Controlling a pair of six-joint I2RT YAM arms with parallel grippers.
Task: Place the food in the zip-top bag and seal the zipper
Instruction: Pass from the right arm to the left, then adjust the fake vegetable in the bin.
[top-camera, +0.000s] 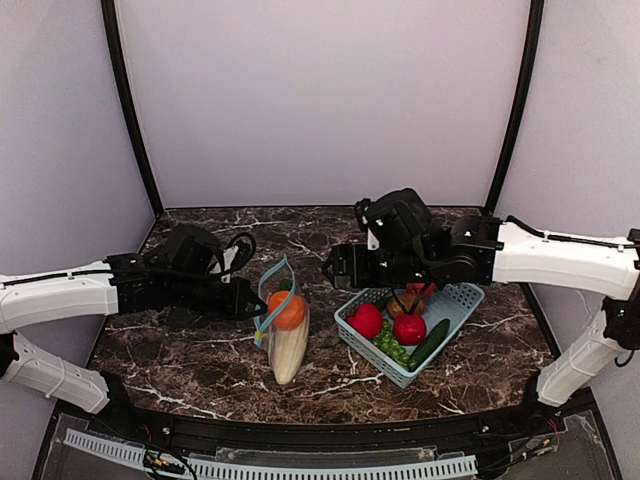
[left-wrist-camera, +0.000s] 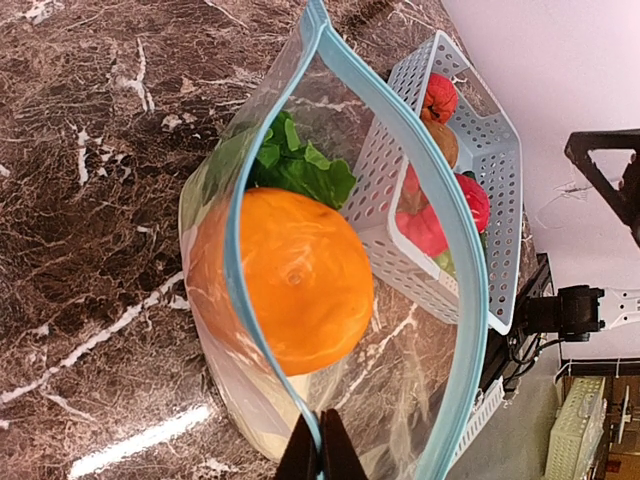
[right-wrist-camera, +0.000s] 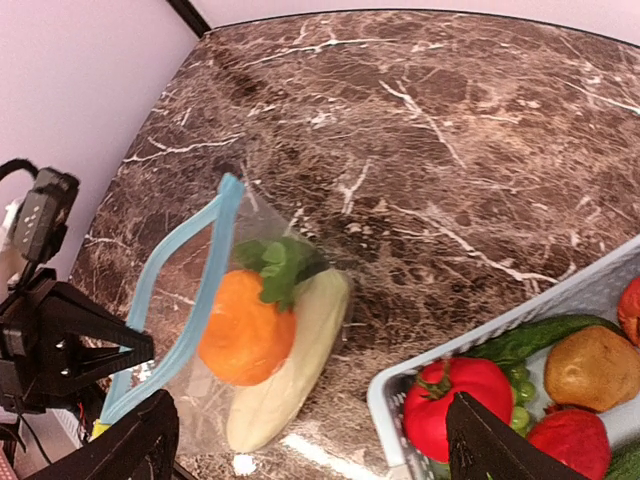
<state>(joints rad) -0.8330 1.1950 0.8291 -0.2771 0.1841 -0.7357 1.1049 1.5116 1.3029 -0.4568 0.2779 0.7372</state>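
Dark marble tabletop, pale lilac walls

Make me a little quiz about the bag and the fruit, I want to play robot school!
1. True or false: the orange is inside the bag.
2. Which gripper pinches the zipper? A left, B right, C neither.
3. Fill the gap: the cucumber lies in the blue ____.
Key: 1 true. 2 A, the left gripper, shut on it. 3 basket.
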